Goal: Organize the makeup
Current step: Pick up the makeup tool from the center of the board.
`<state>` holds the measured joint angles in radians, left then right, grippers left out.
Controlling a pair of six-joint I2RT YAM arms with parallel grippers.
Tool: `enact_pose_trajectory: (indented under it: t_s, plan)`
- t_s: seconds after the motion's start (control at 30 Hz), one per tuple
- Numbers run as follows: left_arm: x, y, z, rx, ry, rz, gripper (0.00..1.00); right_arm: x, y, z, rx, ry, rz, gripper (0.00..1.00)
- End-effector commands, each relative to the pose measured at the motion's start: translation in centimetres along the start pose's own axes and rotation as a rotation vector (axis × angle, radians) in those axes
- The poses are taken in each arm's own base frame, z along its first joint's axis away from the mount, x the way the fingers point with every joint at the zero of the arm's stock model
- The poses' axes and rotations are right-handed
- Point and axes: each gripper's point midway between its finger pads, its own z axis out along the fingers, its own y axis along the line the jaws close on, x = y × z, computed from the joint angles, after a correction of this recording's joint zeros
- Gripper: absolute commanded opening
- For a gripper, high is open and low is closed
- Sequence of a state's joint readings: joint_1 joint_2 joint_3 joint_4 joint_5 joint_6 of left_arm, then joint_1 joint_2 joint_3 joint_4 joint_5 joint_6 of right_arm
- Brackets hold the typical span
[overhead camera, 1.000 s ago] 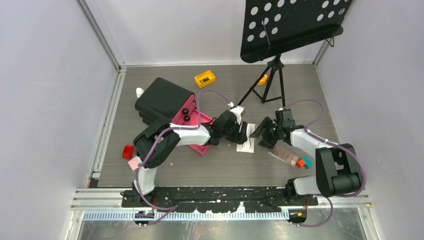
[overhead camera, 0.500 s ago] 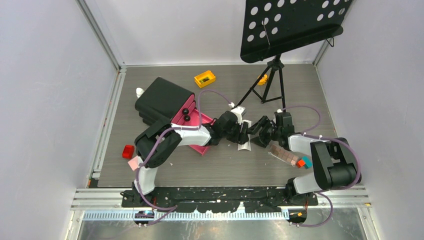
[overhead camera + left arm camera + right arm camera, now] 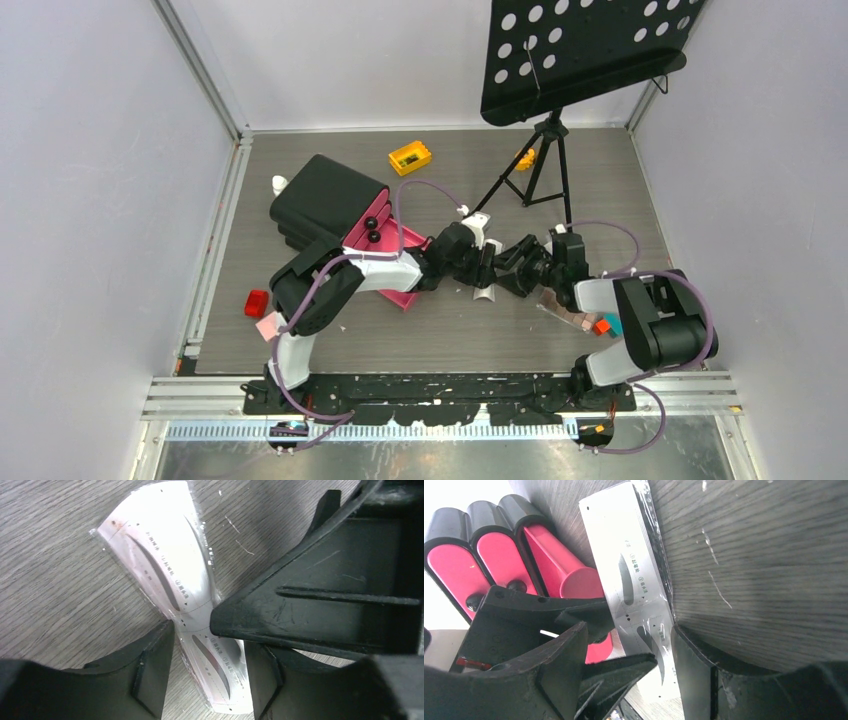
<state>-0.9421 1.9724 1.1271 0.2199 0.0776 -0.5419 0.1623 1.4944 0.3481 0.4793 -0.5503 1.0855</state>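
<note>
Evidently the left gripper squeezes the card by its long edges, bowing it, probably because a flat card gives no purchase against the table. The right gripper stands spread astride the same card, one finger at its edge. It sits mid-table, near the chest.

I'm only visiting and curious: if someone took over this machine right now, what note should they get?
Left tool: seems to pinch the card by its edges, bowing it.
Right tool: open, astride the same card.
Bottle beside the chest; palette and blocks by the right arm; red block far left.
Done: nothing visibly stowed. Left: card and all the rest.
</note>
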Motion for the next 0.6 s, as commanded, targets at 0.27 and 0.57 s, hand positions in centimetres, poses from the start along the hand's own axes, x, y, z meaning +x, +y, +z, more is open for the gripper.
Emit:
enact_pose_trajectory:
  t_s: [0.27, 0.57]
  plan:
    - [3.9, 1.7, 0.4, -0.061, 0.121, 0.022, 0.41, 0.2, -2.2, -2.4, 0.166, -0.075, -0.043, 0.67]
    - [3.4, 1.4, 0.2, -0.052, 0.104, 0.024, 0.39, -1.3, -3.0, -5.1, 0.309, -0.174, -0.126, 0.68]
